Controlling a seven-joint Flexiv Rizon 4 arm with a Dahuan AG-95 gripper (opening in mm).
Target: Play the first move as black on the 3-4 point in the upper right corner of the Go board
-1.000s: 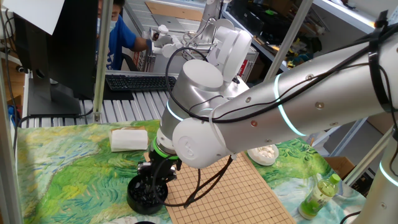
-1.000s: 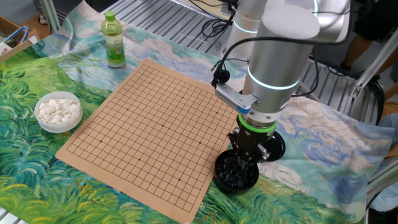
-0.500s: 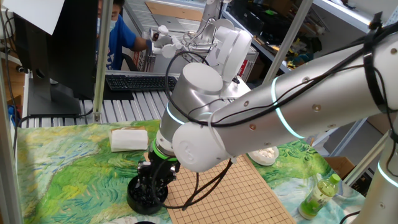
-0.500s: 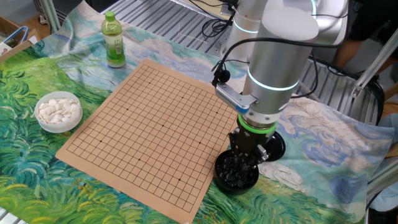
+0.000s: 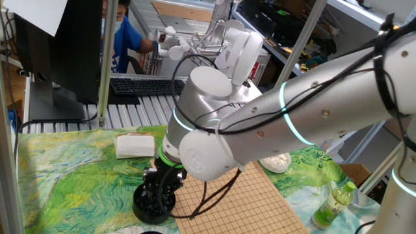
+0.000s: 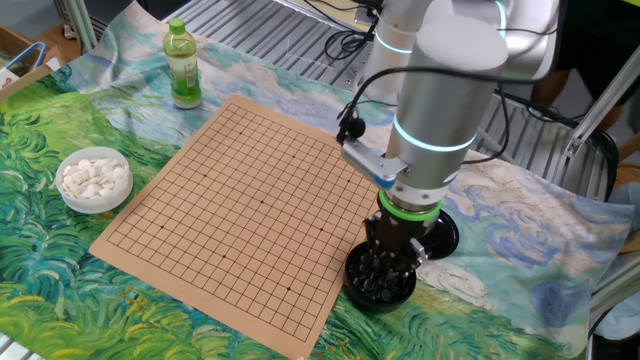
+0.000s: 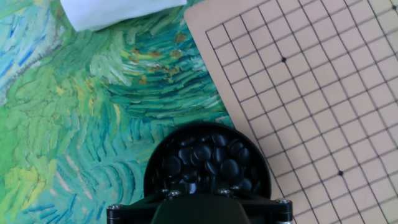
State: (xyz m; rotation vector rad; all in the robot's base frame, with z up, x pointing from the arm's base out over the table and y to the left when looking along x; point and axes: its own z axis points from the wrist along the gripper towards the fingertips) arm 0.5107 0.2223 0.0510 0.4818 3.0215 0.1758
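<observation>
A round black bowl (image 7: pixel 155 163) full of glossy black stones (image 7: pixel 205 158) stands on the cloth just off one edge of the Go board (image 6: pixel 240 200). My gripper (image 6: pixel 391 262) points straight down into this bowl (image 6: pixel 380 285), with its fingertips among the stones. In the fixed view from the other side the dark fingers (image 5: pixel 160 188) reach into the bowl (image 5: pixel 153 203) as well. The stones and the hand's own body hide the tips, so neither the jaw gap nor a held stone shows. The board's grid (image 7: pixel 311 93) lies bare. I cannot pick out the 3-4 point among its crossings.
A white bowl of white stones (image 6: pixel 93 180) sits beside the board's far side, and a green bottle (image 6: pixel 182 65) stands near one corner. A white box (image 5: pixel 135 144) lies on the painted cloth beyond the black bowl. A black lid (image 6: pixel 442 232) lies behind the gripper.
The wrist has shifted slightly toward the board over the black bowl; the fingers stay down among the stones. Nothing else has moved.
</observation>
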